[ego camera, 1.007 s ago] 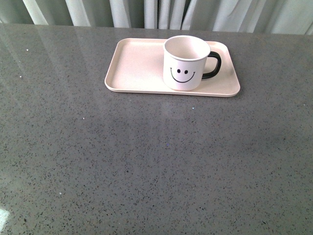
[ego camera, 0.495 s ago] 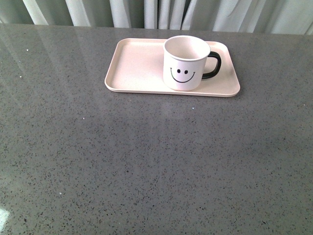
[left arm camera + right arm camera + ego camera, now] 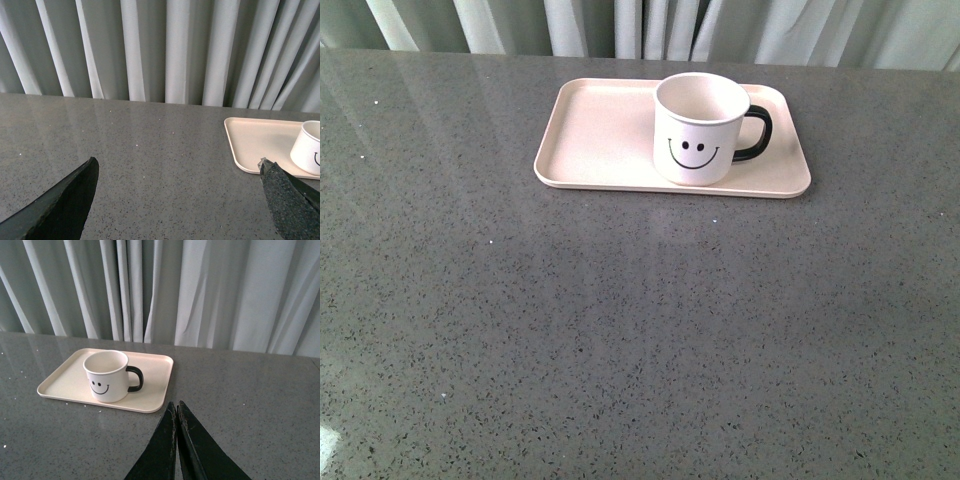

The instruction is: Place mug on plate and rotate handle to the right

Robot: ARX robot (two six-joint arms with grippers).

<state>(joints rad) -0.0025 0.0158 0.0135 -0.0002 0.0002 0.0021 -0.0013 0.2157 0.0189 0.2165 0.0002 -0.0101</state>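
Observation:
The white mug (image 3: pixel 700 128) with a black smiley face stands upright on the pale pink plate (image 3: pixel 600 135) at the far middle of the grey table. Its black handle (image 3: pixel 756 133) points to the right. No arm shows in the front view. In the left wrist view my left gripper (image 3: pixel 177 167) is open and empty over bare table, with the plate (image 3: pixel 260 142) and the mug (image 3: pixel 309 148) off to one side. In the right wrist view my right gripper (image 3: pixel 176 405) is shut on nothing, a short way in front of the plate (image 3: pixel 65 382) and mug (image 3: pixel 106 376).
Pale pleated curtains (image 3: pixel 650 25) hang behind the table's far edge. The speckled grey tabletop (image 3: pixel 620 330) stretches out in front of the plate.

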